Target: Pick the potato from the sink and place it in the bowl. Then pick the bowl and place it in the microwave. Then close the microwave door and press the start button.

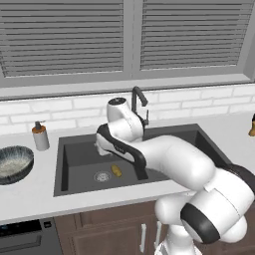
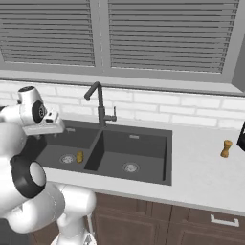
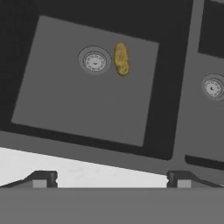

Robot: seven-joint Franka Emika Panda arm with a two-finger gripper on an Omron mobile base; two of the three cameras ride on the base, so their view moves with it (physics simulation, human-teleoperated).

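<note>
The potato (image 3: 121,58) lies beside the drain (image 3: 95,61), upper centre of the hand view. The gripper (image 3: 112,178) hangs above the sink (image 3: 87,100), jaws spread wide and empty.

arm (image 1: 164,159): bent forward | gripper (image 3: 111,178): fingers spread wide, nothing held, pointing downward

I'm seeing the potato (image 1: 116,171) lying in the sink's (image 1: 74,187) left basin, just right of the drain (image 1: 101,176), mid-frame; the bowl (image 1: 13,164) is sitting at the left edge, on the counter (image 1: 35,191).

Soap dispenser (image 1: 40,136) on the counter (image 1: 30,191), small wooden pepper mill (image 2: 226,148) opposite, blinds (image 2: 167,33) above
</note>
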